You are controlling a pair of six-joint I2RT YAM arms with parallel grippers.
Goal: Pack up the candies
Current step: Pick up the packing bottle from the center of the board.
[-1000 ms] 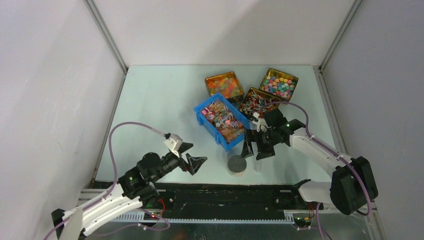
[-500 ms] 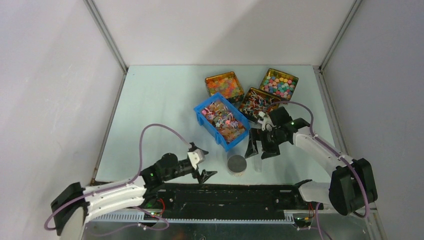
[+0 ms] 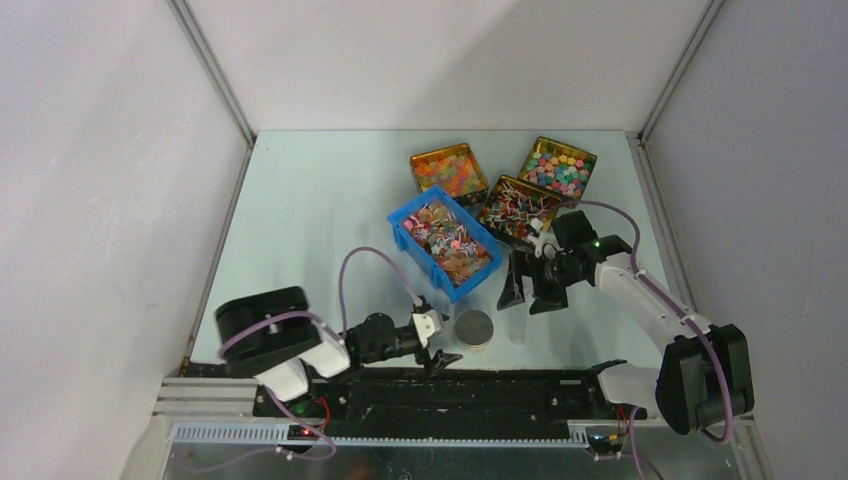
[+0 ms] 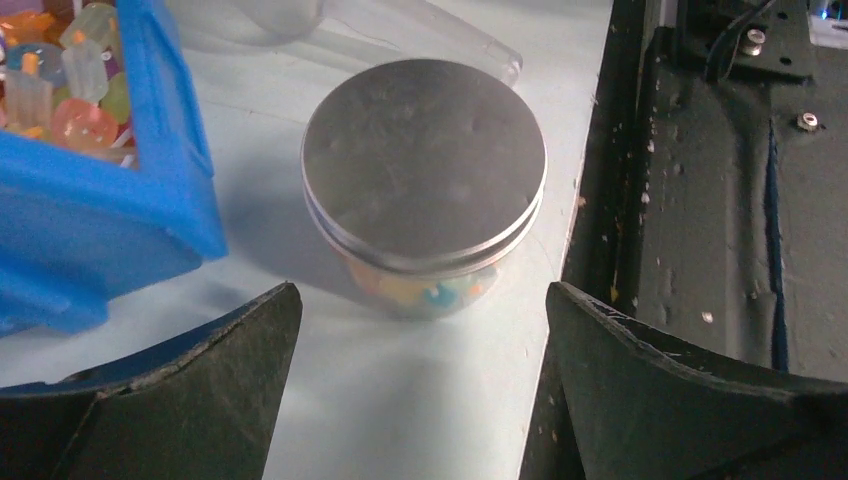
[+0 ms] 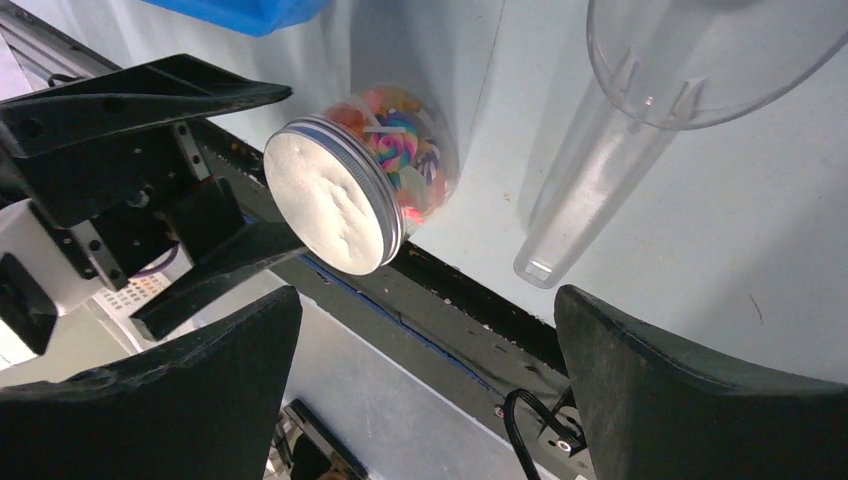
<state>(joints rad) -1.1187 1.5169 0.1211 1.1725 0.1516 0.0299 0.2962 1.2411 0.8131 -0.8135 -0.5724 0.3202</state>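
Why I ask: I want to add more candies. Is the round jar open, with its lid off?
No, the metal lid sits on top of the jar and covers its mouth.

Three gold tins sit toward the back, just right of centre, on my pale table [image 3: 320,220]: one of orange stuff [image 3: 448,169] on the left, pastel rounds [image 3: 557,167] on the right, and a red-and-white striped lot [image 3: 515,207] nearer, between them. A blue bin [image 3: 420,262] sits askew just left of the striped tin. Near the front edge there's a little glass jar [image 4: 430,290] standing upright, silver lid [image 4: 424,165] on. A clear plastic scoop [image 5: 590,190] lies just right of it, narrow end pointing near.
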